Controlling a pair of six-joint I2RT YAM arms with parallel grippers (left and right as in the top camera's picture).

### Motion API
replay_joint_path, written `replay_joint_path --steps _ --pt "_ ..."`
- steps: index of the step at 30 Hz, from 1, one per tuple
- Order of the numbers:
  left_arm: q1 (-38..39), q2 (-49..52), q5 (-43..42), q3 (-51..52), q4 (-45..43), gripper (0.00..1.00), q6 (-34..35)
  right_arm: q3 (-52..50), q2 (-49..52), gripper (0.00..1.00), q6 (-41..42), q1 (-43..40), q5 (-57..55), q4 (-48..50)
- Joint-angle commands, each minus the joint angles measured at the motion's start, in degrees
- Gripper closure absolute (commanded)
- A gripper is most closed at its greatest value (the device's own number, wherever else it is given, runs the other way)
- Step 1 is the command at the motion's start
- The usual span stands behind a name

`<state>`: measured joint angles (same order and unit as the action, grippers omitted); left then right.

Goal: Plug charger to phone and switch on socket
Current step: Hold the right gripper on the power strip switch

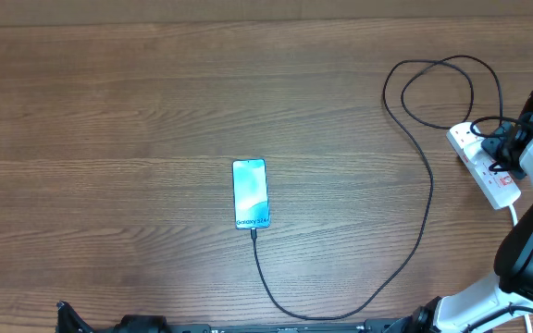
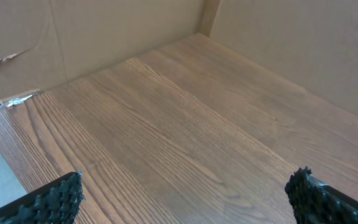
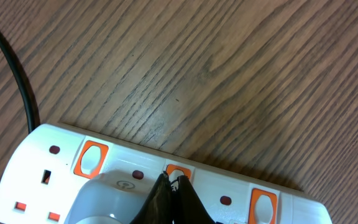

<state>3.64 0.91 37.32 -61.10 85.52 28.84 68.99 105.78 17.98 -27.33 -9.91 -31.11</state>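
The phone (image 1: 251, 193) lies mid-table, light blue screen up. The thin black charger cable (image 1: 421, 231) has its plug in the phone's near end and runs in a long curve to the white power strip (image 1: 485, 166) at the right edge. My right gripper (image 1: 507, 153) is shut, with its closed tips (image 3: 173, 182) touching an orange-framed switch (image 3: 178, 172) on the power strip (image 3: 129, 163), beside a white charger body (image 3: 104, 199). My left gripper (image 2: 185, 193) is open and empty over bare wood. It is out of the overhead view.
Cardboard walls (image 2: 117, 31) stand behind the table in the left wrist view. The cable forms a loop (image 1: 438, 88) at the far right. Two more orange switches (image 3: 89, 158) (image 3: 263, 205) flank the pressed one.
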Motion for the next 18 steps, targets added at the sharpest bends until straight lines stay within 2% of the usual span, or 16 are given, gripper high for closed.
replay_joint_path --steps 1,18 --pt "-0.35 -0.66 0.55 -0.02 -0.22 0.00 0.81 -0.42 1.09 0.96 -0.72 0.20 0.57 -0.04" --pt "-0.35 -0.66 0.55 -0.02 -0.22 0.00 0.79 -0.26 4.92 0.96 -1.75 0.20 3.85 -0.46"
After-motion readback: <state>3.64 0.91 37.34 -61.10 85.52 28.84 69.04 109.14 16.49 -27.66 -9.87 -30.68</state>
